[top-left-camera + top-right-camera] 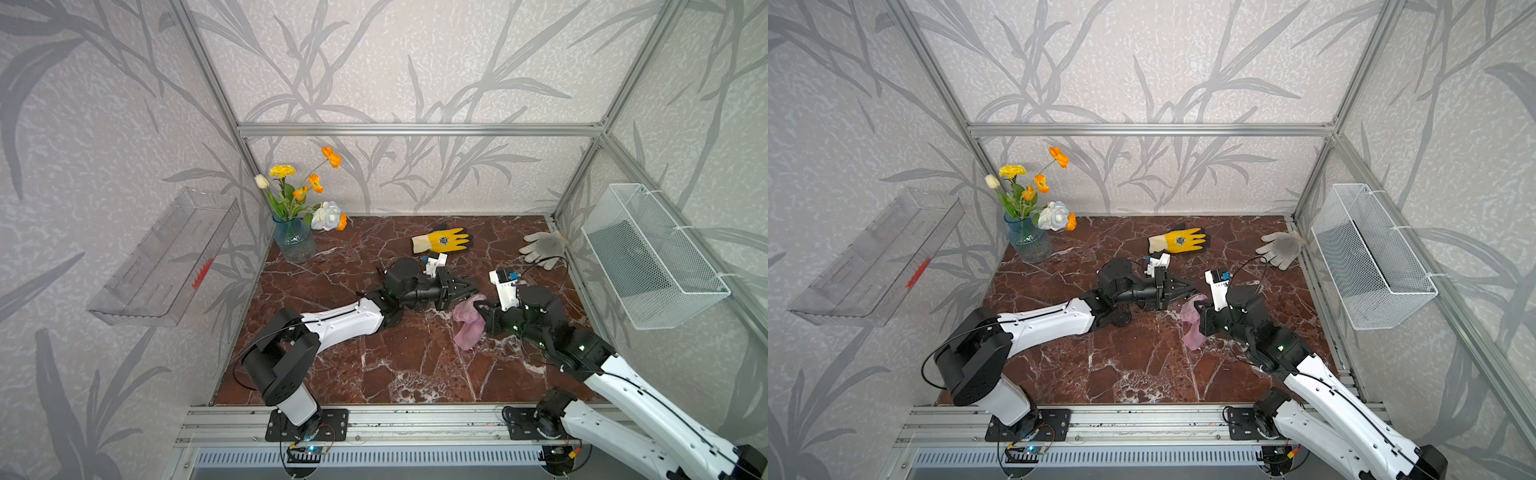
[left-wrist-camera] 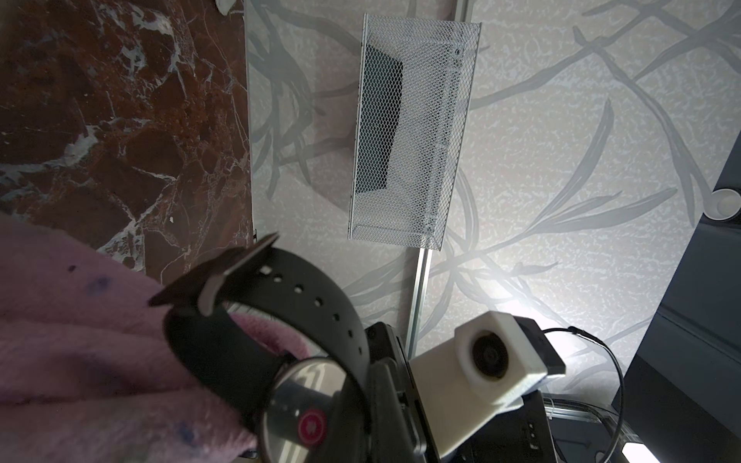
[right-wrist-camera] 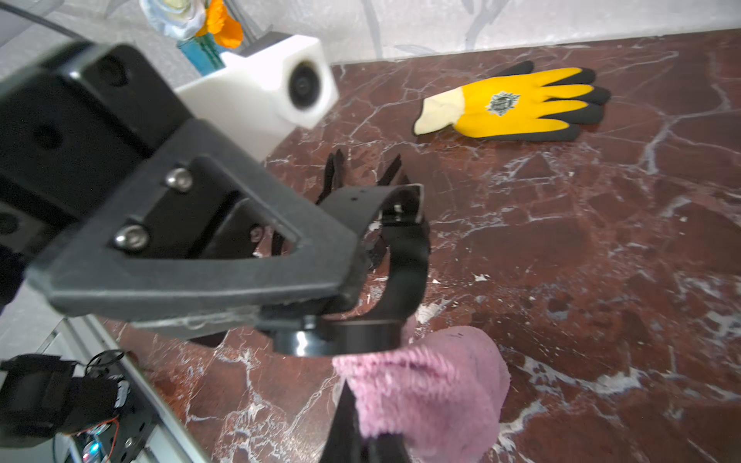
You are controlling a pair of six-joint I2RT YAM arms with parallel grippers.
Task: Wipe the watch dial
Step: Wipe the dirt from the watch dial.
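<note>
Front tabletop open; cloth midway, yellow glove and vase behind.

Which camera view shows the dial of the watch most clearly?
The left wrist view: the watch dial shows its glass face and red emblem there. The right wrist view shows only the case's edge and the strap. In both top views it cannot be made out.

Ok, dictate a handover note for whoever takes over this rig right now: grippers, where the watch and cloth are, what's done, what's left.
Left gripper: shut on the black-strapped round wristwatch, held off the red marble table.
Right gripper: shut on the fluffy pink cloth, whose loose end hangs down.
Done: both things gripped, cloth up against the watch case.
Left: rub the cloth over the glass dial, which shows largely uncovered. Whether any wiping has happened cannot be told.
</note>
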